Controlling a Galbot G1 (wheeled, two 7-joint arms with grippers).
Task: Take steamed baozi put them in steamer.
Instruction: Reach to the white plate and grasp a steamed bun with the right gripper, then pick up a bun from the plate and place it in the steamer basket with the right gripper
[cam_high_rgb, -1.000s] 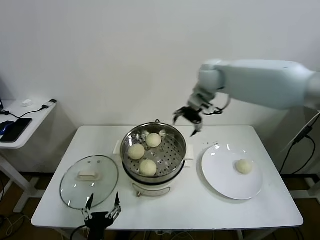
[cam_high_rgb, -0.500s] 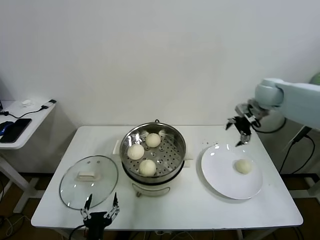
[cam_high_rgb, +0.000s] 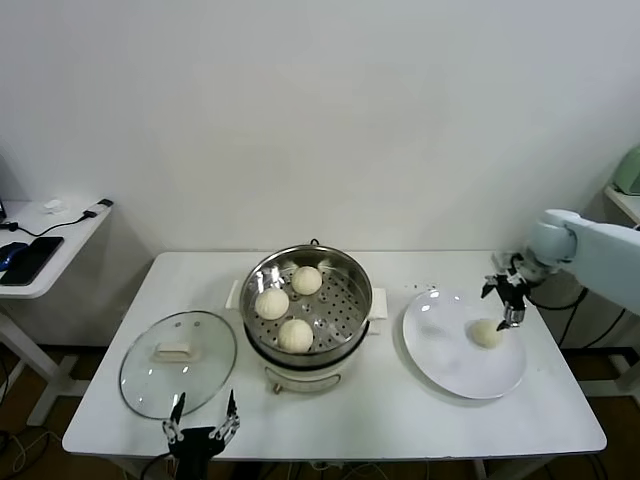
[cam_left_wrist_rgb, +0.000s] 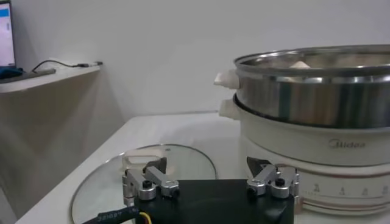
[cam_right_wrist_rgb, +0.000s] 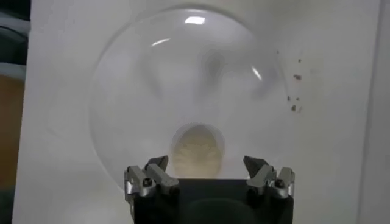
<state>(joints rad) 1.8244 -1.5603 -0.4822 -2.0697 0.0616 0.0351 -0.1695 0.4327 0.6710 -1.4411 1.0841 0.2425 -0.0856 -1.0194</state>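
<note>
The steamer (cam_high_rgb: 352, 268) stands mid-table, with three steamed baozi (cam_high_rgb: 296, 334) on its perforated tray. One more baozi (cam_high_rgb: 487, 333) lies on the white plate (cam_high_rgb: 445, 355) at the right. My right gripper (cam_high_rgb: 507, 300) hangs open just above and behind that baozi, which shows below its spread fingers in the right wrist view as a baozi (cam_right_wrist_rgb: 196, 149) on the plate (cam_right_wrist_rgb: 134, 79). My left gripper (cam_high_rgb: 203, 428) is parked open at the table's front edge, facing the back wall, its fingertips (cam_left_wrist_rgb: 158, 165) apart.
A glass lid (cam_high_rgb: 178, 361) with a white handle lies flat left of the steamer, also seen as the lid (cam_left_wrist_rgb: 109, 182) in the left wrist view. A side table (cam_high_rgb: 45, 245) with a phone and cables stands at the far left. The wall is close behind.
My right arm has swung from above the steamer's back rim rightward and down to the plate, ending just over the lone baozi. The left arm has stayed still.
</note>
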